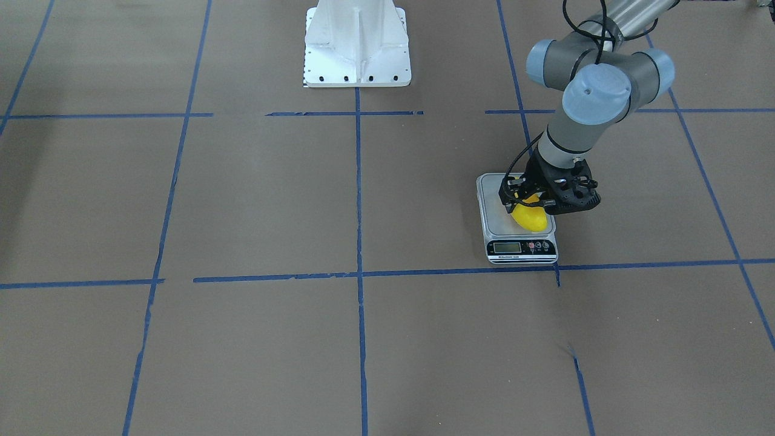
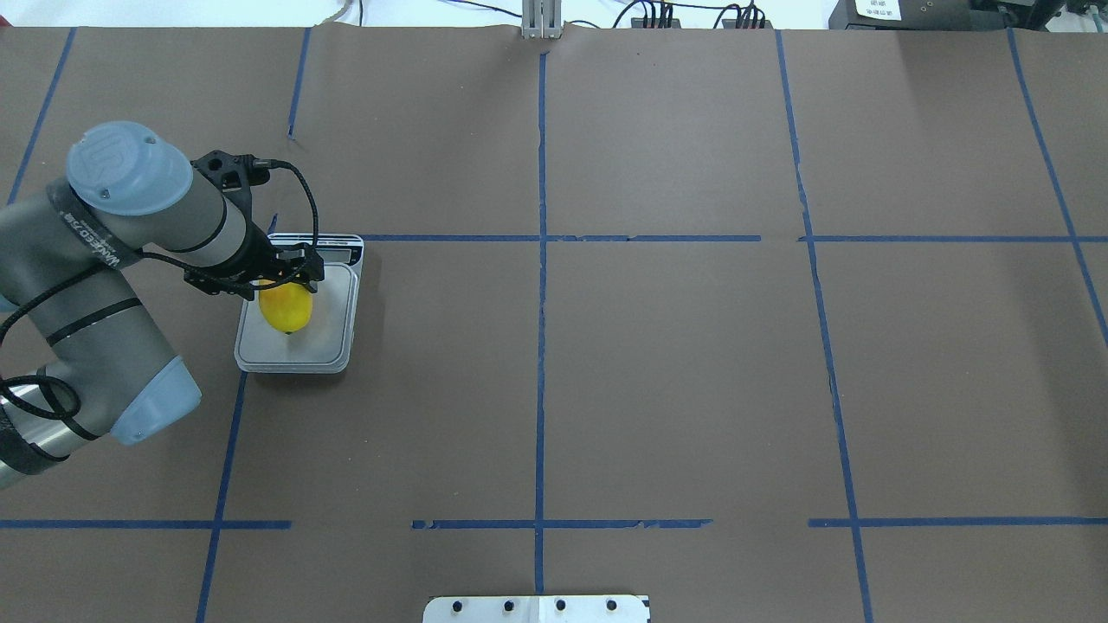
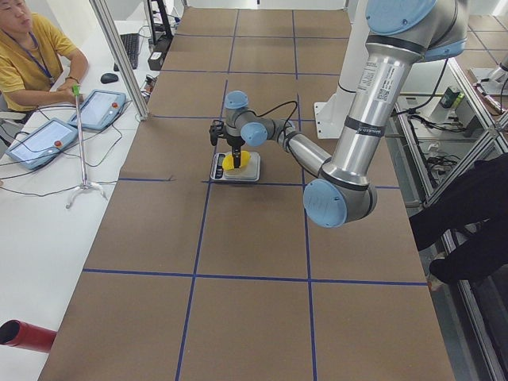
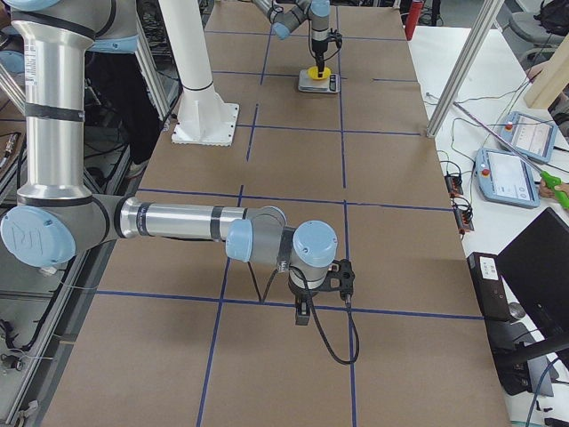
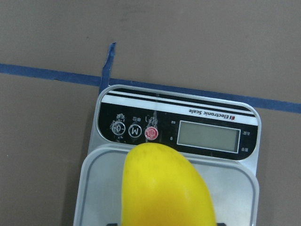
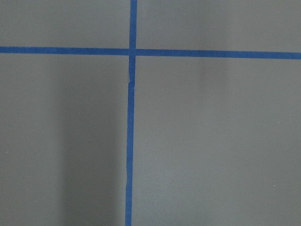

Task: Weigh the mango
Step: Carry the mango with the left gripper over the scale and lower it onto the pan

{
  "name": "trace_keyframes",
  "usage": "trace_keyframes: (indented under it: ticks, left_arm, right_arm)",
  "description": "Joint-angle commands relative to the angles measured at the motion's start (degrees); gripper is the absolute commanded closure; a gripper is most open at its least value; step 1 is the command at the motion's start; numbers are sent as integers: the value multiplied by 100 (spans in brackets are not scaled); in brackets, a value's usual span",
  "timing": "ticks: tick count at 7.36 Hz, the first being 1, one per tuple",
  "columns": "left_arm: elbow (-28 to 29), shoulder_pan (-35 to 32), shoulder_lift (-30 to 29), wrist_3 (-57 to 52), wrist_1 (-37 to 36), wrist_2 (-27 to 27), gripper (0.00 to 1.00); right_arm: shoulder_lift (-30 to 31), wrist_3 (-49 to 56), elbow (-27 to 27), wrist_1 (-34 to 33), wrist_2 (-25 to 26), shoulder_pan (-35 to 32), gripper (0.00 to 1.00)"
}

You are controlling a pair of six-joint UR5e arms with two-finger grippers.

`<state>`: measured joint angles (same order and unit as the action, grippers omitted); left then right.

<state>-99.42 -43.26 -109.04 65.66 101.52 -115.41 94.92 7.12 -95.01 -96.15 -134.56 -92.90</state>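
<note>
The yellow mango is at the platform of a small silver digital scale, which stands on the brown table on my left side. My left gripper comes down from above and is opening at the mango's upper end. In the overhead view the mango shows against the scale's tray below the gripper. The left wrist view shows the mango close up, with the scale's display beyond it. I cannot tell whether the mango rests on the platform. My right gripper hovers low over bare table; I cannot tell its state.
The white robot pedestal stands at the table's middle, on the robot's side. Blue tape lines divide the brown table into squares. An operator sits with tablets beyond the far table edge.
</note>
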Motion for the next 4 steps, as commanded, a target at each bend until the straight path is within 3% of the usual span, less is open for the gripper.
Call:
trace_keyframes:
  ticks: [1, 3, 4]
  left_arm:
    - [-86, -16, 50, -1, -1, -8, 0]
    - [-594, -365, 111, -71, -18, -43, 0]
    - [-623, -933, 181, -385, -18, -147, 0]
  right_arm:
    - [0, 0, 0, 0, 0, 0, 0]
    - [0, 0, 0, 0, 0, 0, 0]
    - [0, 0, 0, 0, 0, 0, 0]
